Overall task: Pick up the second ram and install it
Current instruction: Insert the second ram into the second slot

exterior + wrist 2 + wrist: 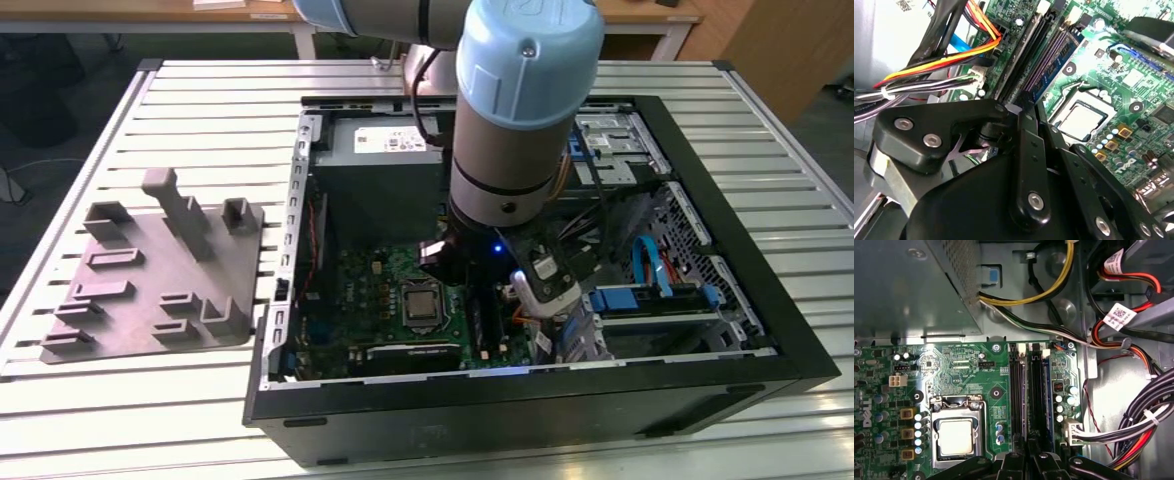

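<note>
The claw [1027, 463] hangs low inside the open computer case [534, 405], its tip over about the middle of the long memory slots [1015, 395] on the green board [954, 370]. Whether it is clamped on anything cannot be told from these pictures, since its own black linkage covers the tip [1016, 107] in both wrist views. Running straight out from the tip, along the line of the slots, is a thin dark strip that is probably the second ram [1036, 395]. It appears to stand on edge in or just above the slot on the cable side, seen also in the second wrist view [1019, 55]. If so, the stick is touching or just under the claw, not apart from it. The step in hand looks like seating. To do it well, the stick should stay parallel to its slot and upright, and the push should go straight down and evenly, so that neither end rides high. The bundle of wires [1134, 435] lies just beside the slots and must stay clear of them. The processor socket [956, 437] sits on the other side of the slots. Well apart on the table outside the case, the grey tray [147, 290] holds no stick.
</note>
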